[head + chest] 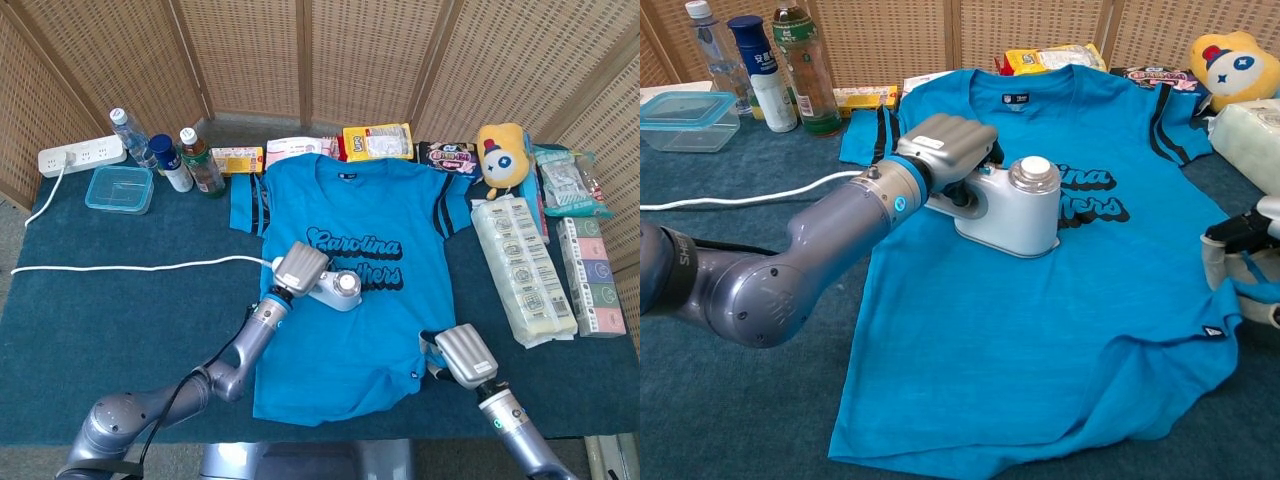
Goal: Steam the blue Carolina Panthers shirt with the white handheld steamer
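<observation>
The blue Carolina Panthers shirt point(375, 215) lies flat on the dark green table, collar at the far side. My left hand point(300, 267) grips the handle of the white handheld steamer point(340, 288), which rests on the shirt over the left part of the printed lettering. In the chest view the same left hand point(945, 148) wraps the handle and the steamer point(1015, 205) stands on the shirt point(1040, 330) with its round cap up. My right hand point(462, 355) holds the shirt's lower right hem, which is bunched there. At the chest view's right edge my right hand point(1240, 255) shows only partly.
The steamer's white cord point(130, 266) runs left across the table to a power strip point(80, 156). Bottles point(165, 155) and a clear container point(119, 189) stand at the back left. Snack packs point(378, 141), a yellow plush toy point(503, 153) and tissue packs point(522, 268) line the back and right.
</observation>
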